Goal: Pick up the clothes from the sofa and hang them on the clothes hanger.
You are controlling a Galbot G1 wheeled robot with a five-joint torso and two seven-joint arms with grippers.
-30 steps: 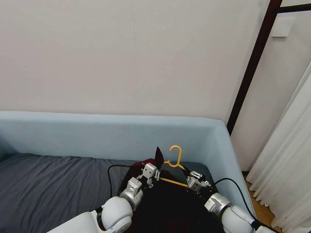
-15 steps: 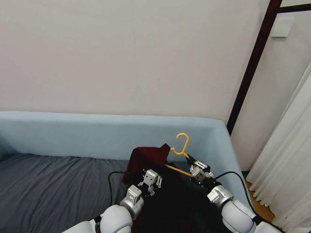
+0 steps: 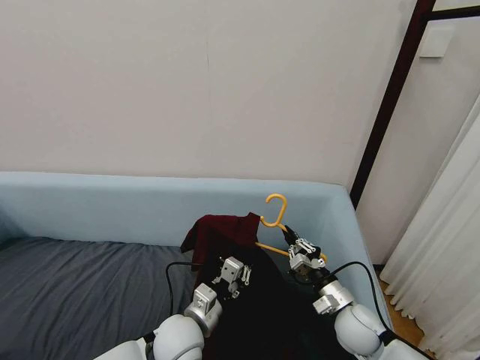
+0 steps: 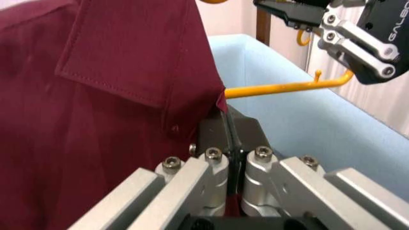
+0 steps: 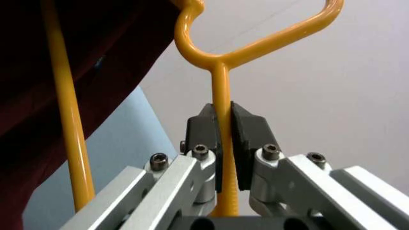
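Sofa wall [image 3: 112, 206] stands behind left end effector [image 4: 227, 128] pinching shirt [image 4: 96, 120], right end effector [image 5: 223, 129] clamping hanger [image 5: 221, 91].

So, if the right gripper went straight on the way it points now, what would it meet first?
The right gripper is shut on the yellow hanger, whose hook lies ahead and would travel with it. Beyond that, probably the wall; how far is unclear. The left gripper holds the maroon shirt.

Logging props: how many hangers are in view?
1: the yellow hanger, held by the right gripper above the sofa, partly under the maroon shirt.
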